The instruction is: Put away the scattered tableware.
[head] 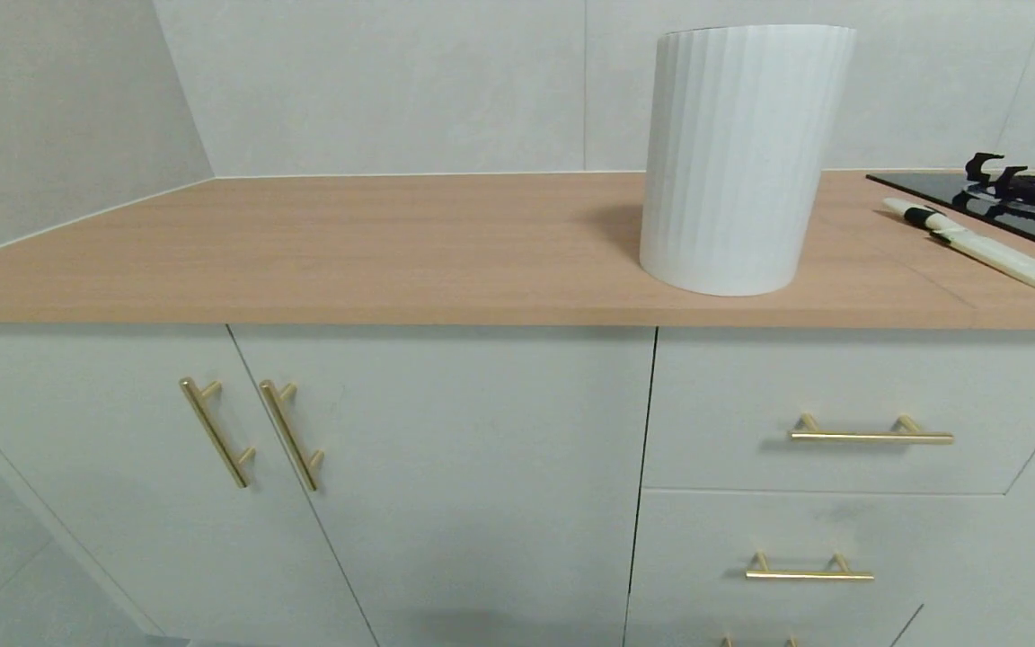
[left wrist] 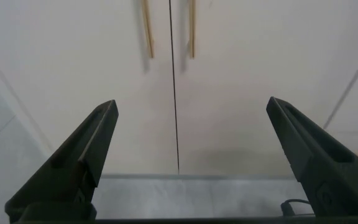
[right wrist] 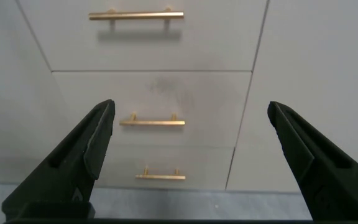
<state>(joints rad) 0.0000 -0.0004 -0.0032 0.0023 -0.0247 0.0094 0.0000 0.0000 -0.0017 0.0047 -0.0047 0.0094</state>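
Left gripper (left wrist: 191, 104) and right gripper (right wrist: 190, 104): jaws wide apart, empty, facing the cabinet fronts below the counter (head: 392, 243). Knife (head: 985, 247) lies flat at the counter's right end, well apart from both grippers. Holder (head: 738, 162) stands on the counter.

Kitchen, wooden counter (head: 392, 243), gas hob (head: 1034, 190), drawers (head: 841, 386)
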